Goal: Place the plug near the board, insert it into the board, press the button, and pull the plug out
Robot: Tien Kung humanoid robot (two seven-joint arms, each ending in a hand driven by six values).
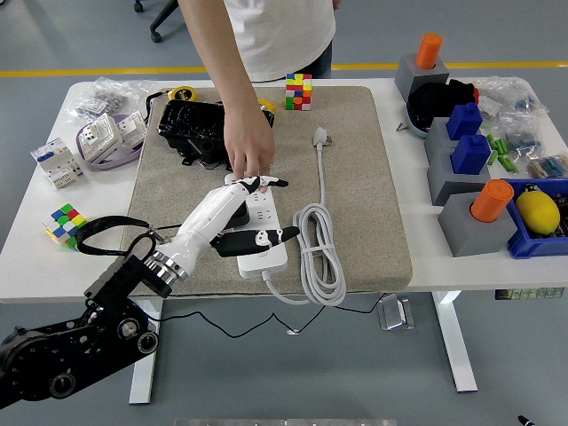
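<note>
left robot hand [238, 216] over board [257, 232], fingers spread

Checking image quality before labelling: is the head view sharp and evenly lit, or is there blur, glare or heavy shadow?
Head view: sharp throughout, evenly lit; the left hand and power strip show crisp edges; only soft shadows on the mat, no glare.
</note>
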